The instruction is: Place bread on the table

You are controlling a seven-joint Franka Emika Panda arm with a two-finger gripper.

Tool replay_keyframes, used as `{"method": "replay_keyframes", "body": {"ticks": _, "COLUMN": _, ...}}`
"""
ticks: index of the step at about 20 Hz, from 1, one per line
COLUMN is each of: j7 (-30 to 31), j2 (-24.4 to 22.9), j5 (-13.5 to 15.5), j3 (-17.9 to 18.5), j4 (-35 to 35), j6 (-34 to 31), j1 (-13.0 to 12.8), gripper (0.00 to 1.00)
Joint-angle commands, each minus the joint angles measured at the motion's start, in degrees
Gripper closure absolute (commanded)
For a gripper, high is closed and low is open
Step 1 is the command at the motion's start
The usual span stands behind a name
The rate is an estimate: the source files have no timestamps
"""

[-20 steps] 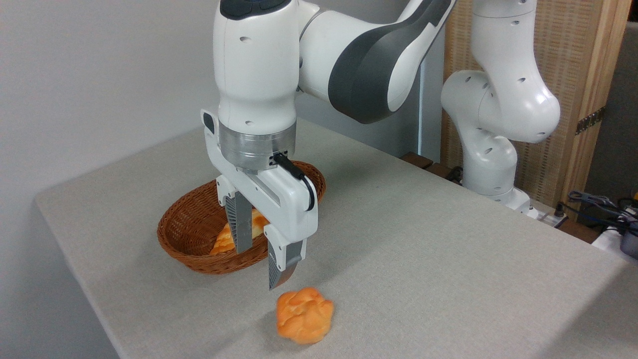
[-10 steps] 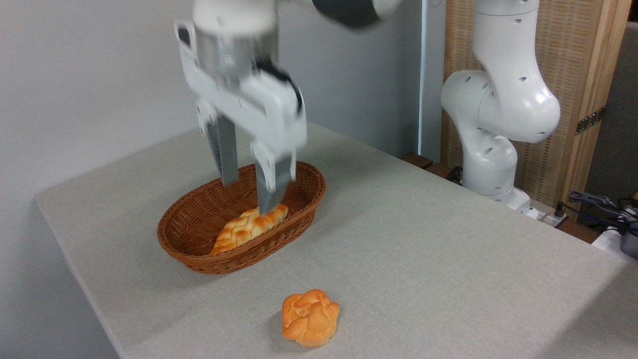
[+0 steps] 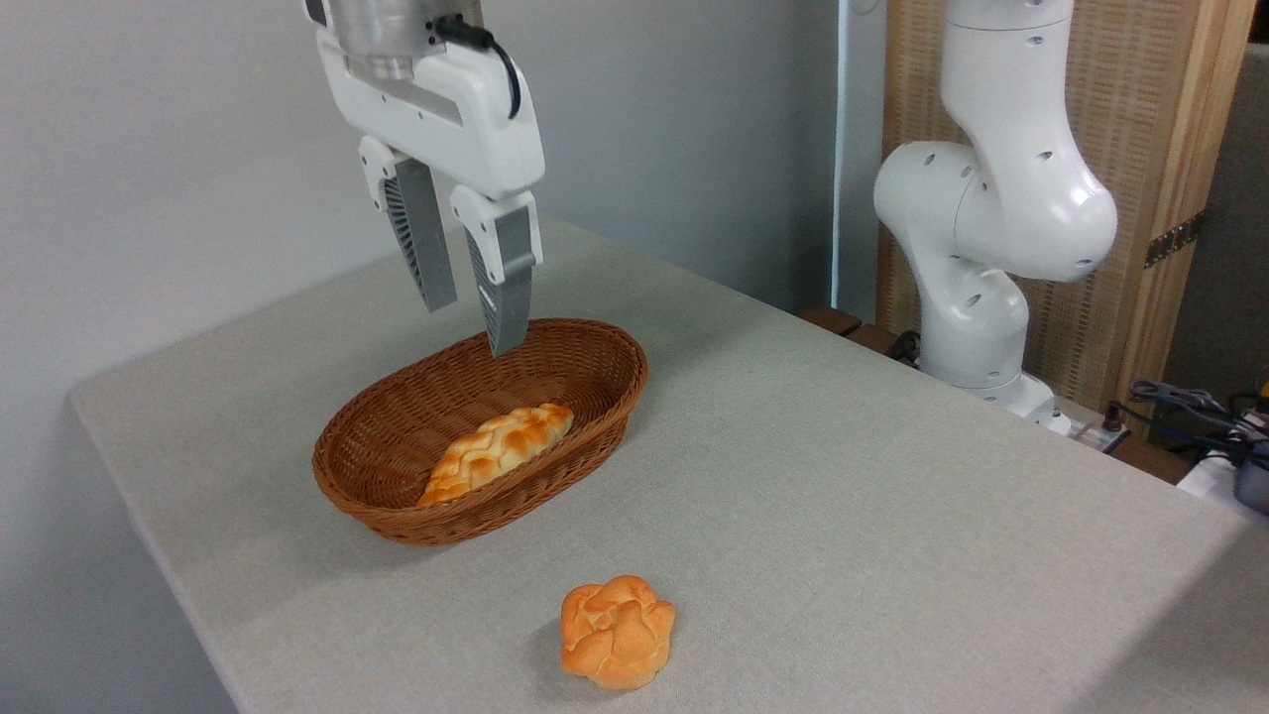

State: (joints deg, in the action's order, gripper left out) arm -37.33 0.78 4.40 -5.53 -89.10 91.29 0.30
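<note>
the bread (image 3: 617,633) sits lobed top up on the table (image 3: 892,516), round, well below the gripper (image 3: 474,322), its fingers (image 3: 508,288) spread, empty.

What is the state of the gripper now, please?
Gripper: open, holding nothing, above the basket; the bread lies on the table.

White glossy arm (image 3: 991,198), rounded joints with small round holes. Gripper (image 3: 471,322): white body, silver metal collar above, ribbed grey fingers (image 3: 421,243). Black cable (image 3: 486,50) loops down its side.
</note>
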Motion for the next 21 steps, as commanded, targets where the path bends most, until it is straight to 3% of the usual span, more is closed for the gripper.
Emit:
{"method": "replay_keyframes", "body": {"ticks": 1, "j7": -0.5, "j2": 0.2, "j5": -1.1, "j3": -0.4, "j4": -0.3, "j6": -0.5, "j1": 0.4, "gripper": 0.0}}
{"method": "replay_keyframes", "body": {"ticks": 7, "j7": -0.2, "j2": 0.0, "j5": -1.4, "j3": -0.4, "j4": -0.3, "j6": -0.6, "j1": 0.3, "gripper": 0.0}}
{"method": "replay_keyframes", "body": {"ticks": 10, "j7": -0.2, "j2": -0.2, "j5": -4.0, "j3": -0.5, "j4": -0.3, "j6": -0.6, "j1": 0.2, "gripper": 0.0}}
{"method": "replay_keyframes", "body": {"ticks": 21, "j7": -0.2, "j2": -0.2, "j5": -4.1, "j3": -0.4, "j4": -0.3, "j6": -0.9, "j1": 0.2, "gripper": 0.0}}
